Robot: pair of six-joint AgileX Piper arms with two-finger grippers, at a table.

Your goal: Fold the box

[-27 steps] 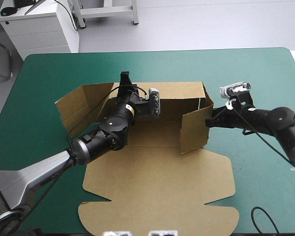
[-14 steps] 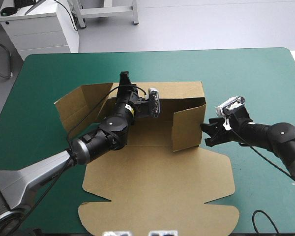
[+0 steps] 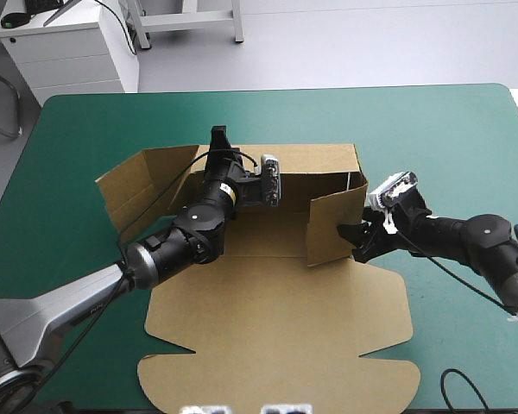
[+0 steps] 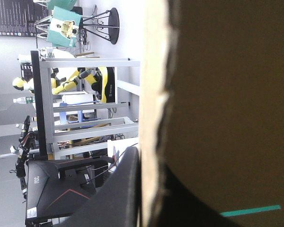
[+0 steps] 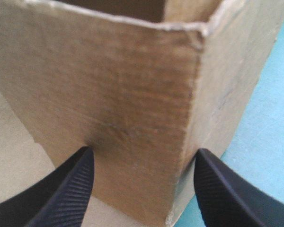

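I judge box [image 3: 276,276] abt half done: back wall [image 3: 311,159] up, my L end effector [image 3: 218,135] pinching its rim. R end effector [image 3: 356,241] spread at right flap [image 3: 332,228]. Left flap [image 3: 138,185] splayed, lid [image 3: 276,345] flat: to do.

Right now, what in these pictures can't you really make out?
- Left wrist view: the box wall fills its right half, hiding almost all the table.
- Right wrist view: the box's inside sits behind its raised side flap; whether the open right gripper touches the flap is unclear.
- High view: the left arm covers part of the box floor and most of the left gripper pinching the back wall.
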